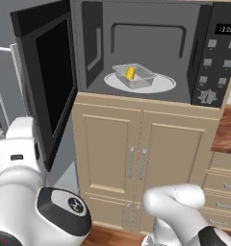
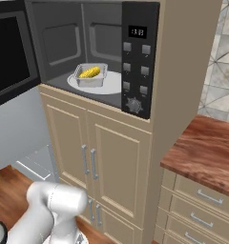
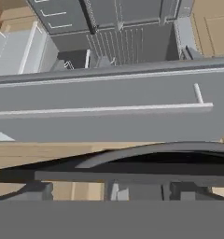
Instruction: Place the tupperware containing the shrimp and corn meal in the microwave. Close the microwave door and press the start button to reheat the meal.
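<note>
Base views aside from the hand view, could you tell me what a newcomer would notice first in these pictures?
The microwave stands wide open above pale wooden cupboards, its door swung out to the left. Inside, on the white turntable plate, sits the clear tupperware with a bright yellow corn piece in it. To the right of the cavity runs the black button panel with its lit clock.
</note>
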You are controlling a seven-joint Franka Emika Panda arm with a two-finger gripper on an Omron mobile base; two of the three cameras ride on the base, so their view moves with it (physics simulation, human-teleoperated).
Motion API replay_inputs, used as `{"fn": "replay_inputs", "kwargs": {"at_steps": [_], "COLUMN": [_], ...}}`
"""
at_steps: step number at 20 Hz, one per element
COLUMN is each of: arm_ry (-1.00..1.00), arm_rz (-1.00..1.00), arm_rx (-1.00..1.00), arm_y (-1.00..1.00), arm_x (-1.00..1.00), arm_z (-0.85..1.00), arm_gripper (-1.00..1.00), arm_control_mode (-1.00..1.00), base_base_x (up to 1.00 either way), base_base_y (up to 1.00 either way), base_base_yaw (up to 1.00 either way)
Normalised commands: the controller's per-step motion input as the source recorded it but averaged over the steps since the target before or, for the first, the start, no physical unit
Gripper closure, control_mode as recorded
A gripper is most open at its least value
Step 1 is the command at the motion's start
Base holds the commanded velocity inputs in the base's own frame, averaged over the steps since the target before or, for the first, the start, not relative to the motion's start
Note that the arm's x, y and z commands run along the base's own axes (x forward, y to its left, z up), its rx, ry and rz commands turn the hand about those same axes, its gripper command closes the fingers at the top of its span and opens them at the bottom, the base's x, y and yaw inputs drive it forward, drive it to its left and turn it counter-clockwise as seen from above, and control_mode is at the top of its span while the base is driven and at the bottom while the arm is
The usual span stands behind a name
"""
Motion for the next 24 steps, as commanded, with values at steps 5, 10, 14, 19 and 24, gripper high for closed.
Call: {"fn": "replay_inputs", "kwargs": {"at_steps": [5, 10, 14, 19, 24], "arm_ry": [0.09, 0.04, 0.00, 0.00, -0.04], "arm_rz": [0.00, -0.01, -0.14, -0.29, -0.29], "arm_rx": [-0.17, -0.15, -0.10, -0.01, 0.14], "arm_y": [0.52, 0.45, 0.08, -0.62, -1.00], "arm_x": [0.72, 0.75, 0.58, -0.02, -0.20], "arm_z": [-0.27, -0.18, 0.00, 0.00, 0.23], "arm_gripper": [-1.00, -1.00, -1.00, -1.00, -1.00], "arm_control_mode": [-1.00, -1.00, -1.00, -1.00, -1.00], "base_base_x": [0.00, 0.00, 0.00, 0.00, 0.00], "base_base_y": [0.00, 0.00, 0.00, 0.00, 0.00], "base_base_yaw": [0.00, 0.00, 0.00, 0.00, 0.00]}}
